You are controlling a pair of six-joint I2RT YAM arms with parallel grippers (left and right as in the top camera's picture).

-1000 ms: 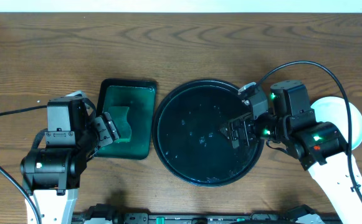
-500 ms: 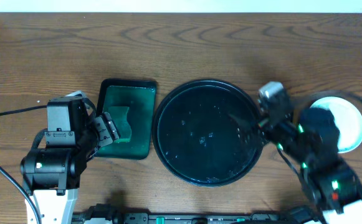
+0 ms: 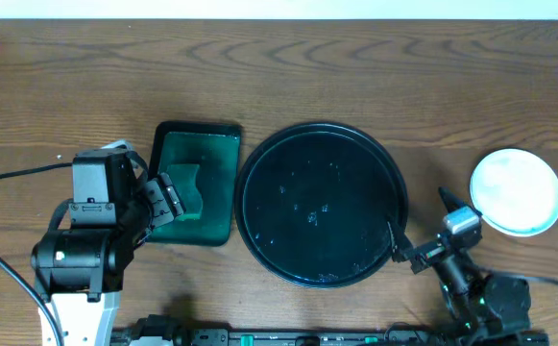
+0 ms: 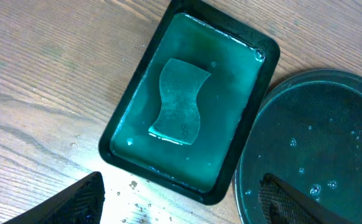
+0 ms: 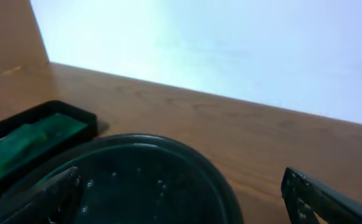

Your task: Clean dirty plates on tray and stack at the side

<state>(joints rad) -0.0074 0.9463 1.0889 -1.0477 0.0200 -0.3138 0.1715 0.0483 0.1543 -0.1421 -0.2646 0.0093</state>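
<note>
The large round black tray (image 3: 321,205) sits mid-table, wet and bare of plates; it also shows in the left wrist view (image 4: 311,149) and the right wrist view (image 5: 137,180). White plates (image 3: 516,190) lie stacked on the table to the right of the tray; I cannot tell how many. My right gripper (image 3: 421,231) is open and empty, high above the tray's lower right rim, its fingers wide apart in the right wrist view (image 5: 181,199). My left gripper (image 3: 163,200) is open and empty at the left edge of the small green tray, its fingertips spread in the left wrist view (image 4: 181,199).
A rectangular dark green tray (image 3: 197,183) with teal water and a green sponge (image 4: 179,102) stands left of the black tray. Water drops dot the wood by it (image 4: 137,196). A white wall runs along the table's far edge (image 5: 218,50).
My right arm has pulled back from over the tray's right side toward the front edge of the table, uncovering the stacked plates. The left arm has not moved.
</note>
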